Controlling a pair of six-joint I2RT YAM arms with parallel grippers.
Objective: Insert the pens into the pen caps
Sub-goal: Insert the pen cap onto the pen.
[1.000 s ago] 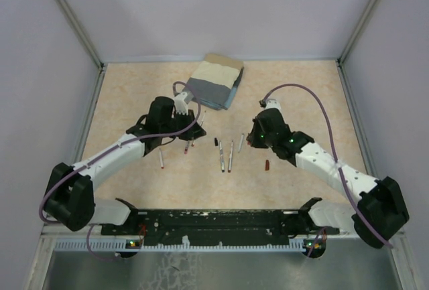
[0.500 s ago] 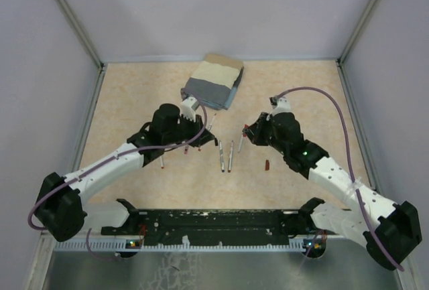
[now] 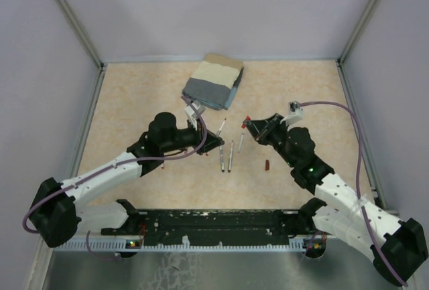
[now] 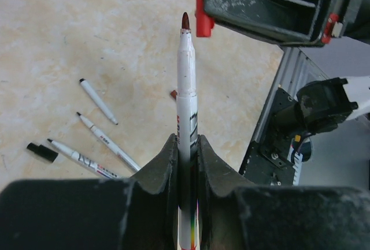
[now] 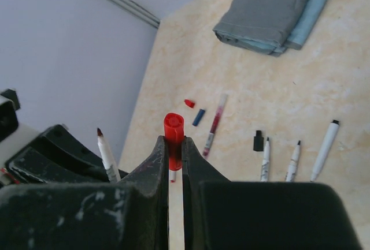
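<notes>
My left gripper point(image 3: 213, 140) point(image 4: 187, 146) is shut on a white pen point(image 4: 186, 88) with a dark red tip, lifted above the table and pointing at the right gripper. My right gripper point(image 3: 252, 128) point(image 5: 173, 149) is shut on a red pen cap point(image 5: 173, 133) point(image 4: 203, 4), also lifted. In the left wrist view the pen tip sits just left of the cap, still a few centimetres away from it. Three loose pens point(image 3: 226, 157) lie on the table below, with a black cap point(image 5: 258, 141) beside them. A blue cap point(image 5: 198, 117), another red cap point(image 5: 189, 103) and a red-stained pen point(image 5: 215, 123) lie further left.
A folded grey-beige cloth point(image 3: 213, 81) lies at the back centre. A dark brown-red cap point(image 3: 267, 165) rests on the table under the right arm. The black rail point(image 3: 221, 223) between the arm bases runs along the near edge.
Both grippers have risen from the table and swung toward each other at the centre. The pen tip and the red cap now face each other across a gap.
</notes>
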